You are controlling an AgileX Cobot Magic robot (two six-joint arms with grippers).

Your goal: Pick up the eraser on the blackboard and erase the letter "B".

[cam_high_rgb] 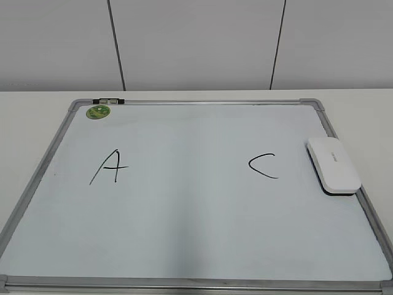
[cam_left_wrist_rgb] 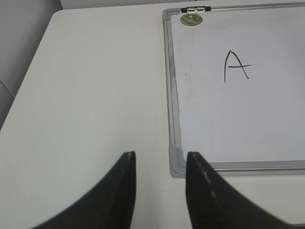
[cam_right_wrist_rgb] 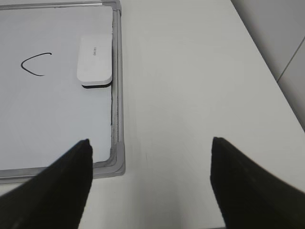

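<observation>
Your right gripper (cam_right_wrist_rgb: 150, 148) nearest, jaws spread wide, empty, your left gripper (cam_left_wrist_rgb: 159, 160) narrow but parted, empty, eraser (cam_high_rgb: 333, 165) at the whiteboard's (cam_high_rgb: 202, 286) right edge beside the "C" (cam_high_rgb: 264, 165), "A" (cam_high_rgb: 108, 166) centre-left, no "B" visible.

Right claw (cam_right_wrist_rgb: 150, 157) hangs over bare table (cam_right_wrist_rgb: 190, 86), jaws spread wide; nothing between them. Ahead-left of it the eraser (cam_right_wrist_rgb: 95, 59) lies flat on the blackboard (cam_right_wrist_rgb: 57, 119), snug against the raised frame edge — only bump on that side. Left claw (cam_left_wrist_rgb: 159, 164), narrower gap, board corner cap (cam_left_wrist_rgb: 177, 160) just ahead of its tips; open table to its left.
</observation>
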